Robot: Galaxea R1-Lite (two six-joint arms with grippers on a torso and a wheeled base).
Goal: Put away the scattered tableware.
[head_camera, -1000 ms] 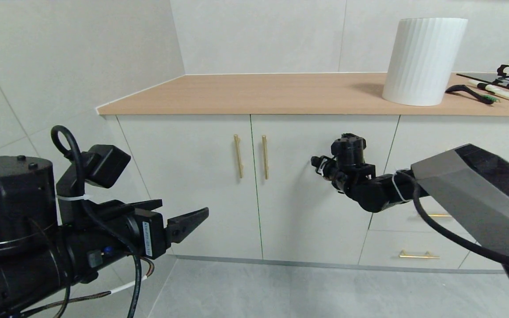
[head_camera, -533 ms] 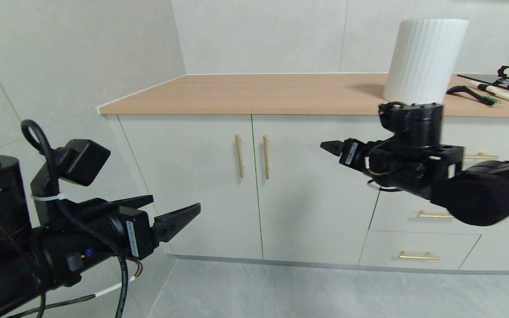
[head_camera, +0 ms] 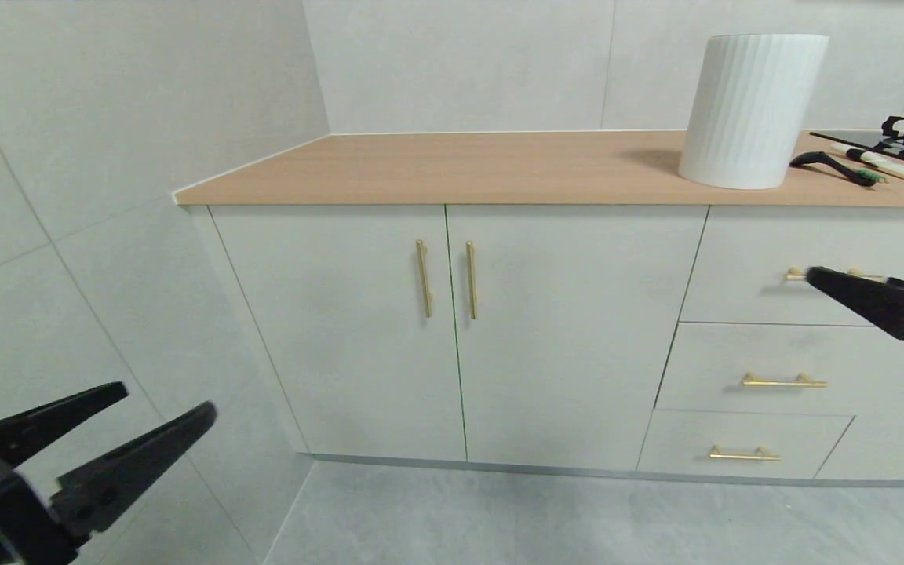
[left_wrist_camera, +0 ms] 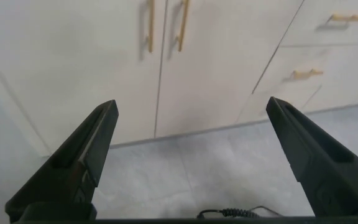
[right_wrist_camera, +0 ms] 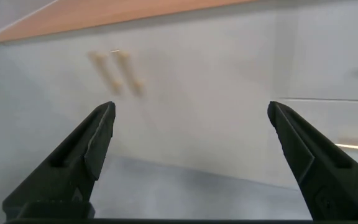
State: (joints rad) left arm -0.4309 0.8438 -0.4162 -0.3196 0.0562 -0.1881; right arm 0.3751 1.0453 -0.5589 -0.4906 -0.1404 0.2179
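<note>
Kitchen: wood counter (head_camera: 460,165), cabinets (head_camera: 342,329) w/ drawers (head_camera: 734,357).

Bright, even light; soft shadow left of the white canister (head_camera: 750,110).

Head cam looks fwd/down at cabinet (head_camera: 570,337) + countertop (head_camera: 460,165), mid-range. L & R wrist cams face cabinet front. All 3 share door handles (head_camera: 423,275).
</note>
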